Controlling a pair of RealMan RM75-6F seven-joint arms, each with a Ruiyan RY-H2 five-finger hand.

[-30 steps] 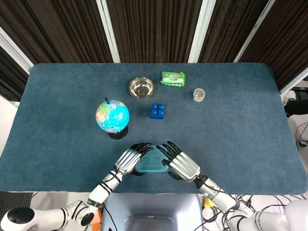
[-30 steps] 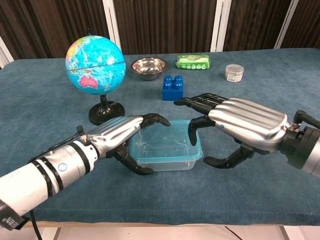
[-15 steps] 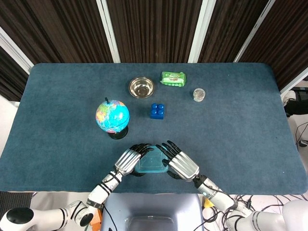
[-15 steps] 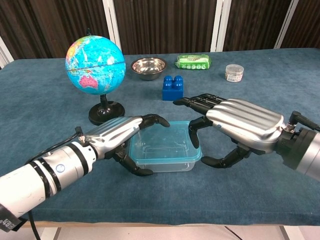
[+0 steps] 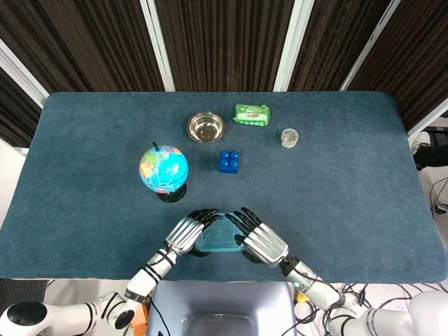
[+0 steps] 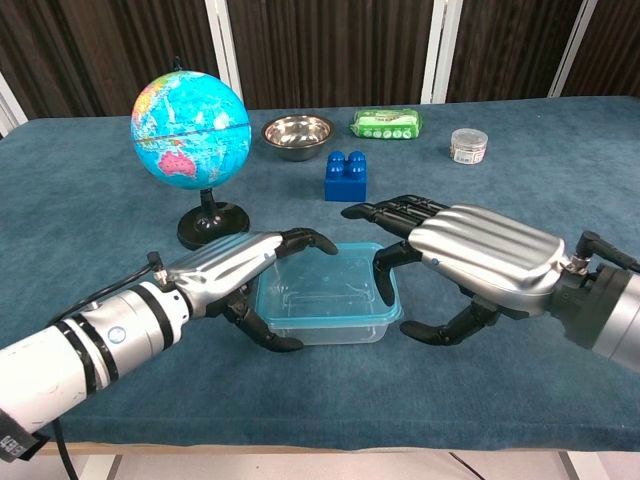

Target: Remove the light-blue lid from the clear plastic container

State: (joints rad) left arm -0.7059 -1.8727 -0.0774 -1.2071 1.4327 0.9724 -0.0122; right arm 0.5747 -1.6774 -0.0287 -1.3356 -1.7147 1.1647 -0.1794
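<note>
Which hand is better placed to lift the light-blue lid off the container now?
Probably the right hand: its fingers arch over the light-blue lid's right edge, while the left hand grips the clear plastic container's left side, steadying it.

The clear plastic container (image 6: 325, 322) is a shallow, roughly square tub with rounded corners, sat flat and upright on the near edge of the blue cloth, right in the middle. It's see-through, so the cloth tint shows straight through its walls. The light-blue lid (image 6: 322, 290) is still seated on top, level, with a slightly raised rim running round it and a few glossy highlights across its flat centre. From the head view the pair reads as one teal-ish square (image 5: 220, 238) close to the table's front edge. No gap between lid and tub can be made out.
</note>
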